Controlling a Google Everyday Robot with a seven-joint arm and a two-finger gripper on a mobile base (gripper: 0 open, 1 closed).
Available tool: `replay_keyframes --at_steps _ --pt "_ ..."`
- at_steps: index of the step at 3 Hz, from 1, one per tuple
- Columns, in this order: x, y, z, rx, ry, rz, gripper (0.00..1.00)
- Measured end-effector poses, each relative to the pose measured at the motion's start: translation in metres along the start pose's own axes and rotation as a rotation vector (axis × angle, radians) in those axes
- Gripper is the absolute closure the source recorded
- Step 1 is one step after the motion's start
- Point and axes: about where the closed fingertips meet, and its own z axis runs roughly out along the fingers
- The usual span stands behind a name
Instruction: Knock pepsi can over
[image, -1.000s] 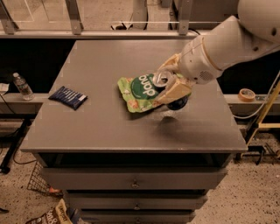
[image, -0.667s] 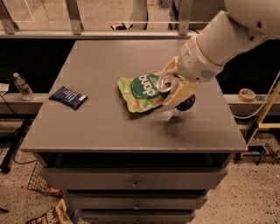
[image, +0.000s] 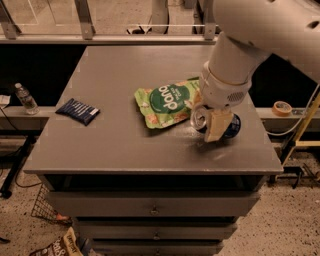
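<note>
The pepsi can (image: 201, 119) is held on its side just above the grey table (image: 120, 145), just right of the green snack bag (image: 167, 104). Its silver top faces left and its dark-blue body (image: 234, 125) points right. My gripper (image: 216, 126) hangs from the white arm directly over the can's middle, gripping it and hiding part of it.
A flat dark-blue striped packet (image: 78, 110) lies near the table's left edge. The can is right of the table's middle. A plastic bottle (image: 25, 98) stands on a ledge off the left side, and a tape roll (image: 282, 107) lies off the right.
The can was held higher in the gripper a second ago and is now just above the table. The arm has shifted with it.
</note>
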Motion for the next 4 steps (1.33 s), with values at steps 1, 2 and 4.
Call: replay_keyframes --at_steps 1,2,4 --pt "0.006 0.011 0.018 -0.073 0.118 -0.047 1.00" --pt "0.004 0.016 0.032 -0.121 0.163 -0.081 1.00" --pt "-0.001 0.017 0.039 -0.144 0.166 -0.100 0.80"
